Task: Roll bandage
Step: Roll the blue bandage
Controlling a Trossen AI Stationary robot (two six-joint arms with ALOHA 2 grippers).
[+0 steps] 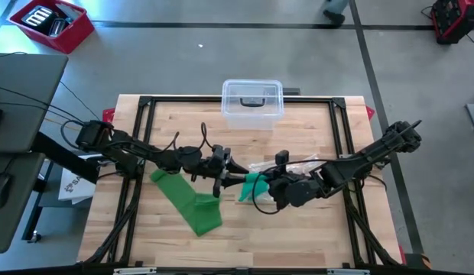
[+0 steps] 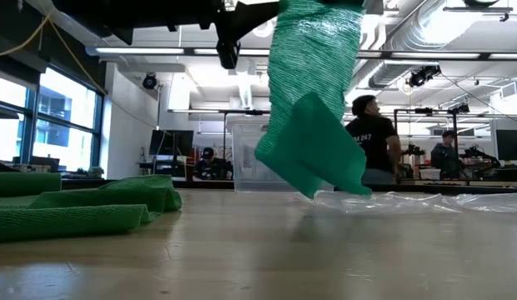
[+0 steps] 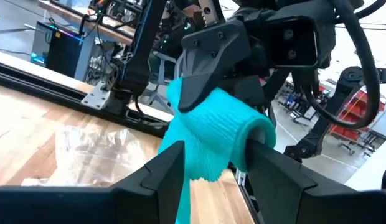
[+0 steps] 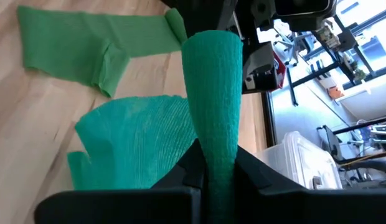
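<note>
A green bandage is partly wound into a cone-shaped roll (image 1: 251, 182) that is held above the table's middle between both grippers. Its loose part hangs below the roll as a flap (image 2: 313, 150), and a separate green strip lies on the wood toward the near left. My left gripper (image 1: 231, 177) comes from the left and is part open around the roll's wide end. My right gripper (image 1: 261, 186) comes from the right and is shut on the narrow end. My left gripper has the roll's wide end (image 3: 252, 134) between its two fingers (image 3: 162, 168). It comes level from the table's left, with the fingers lying along the roll. The roll is lifted clear of the table. My right gripper pinches the roll's narrow end (image 4: 211, 149) between its two fingers (image 4: 249, 177). It slants down from the table's right. The roll runs on from the fingers toward my left gripper, with the loose flap (image 4: 137, 143) hanging slack beneath.
A clear lidded container (image 1: 252, 103) stands at the table's far edge. A crumpled clear plastic wrapper (image 1: 298, 163) lies beside my right gripper. Black frame rails (image 1: 340, 130) run along the table's sides. People stand in the room beyond the table (image 2: 375, 137).
</note>
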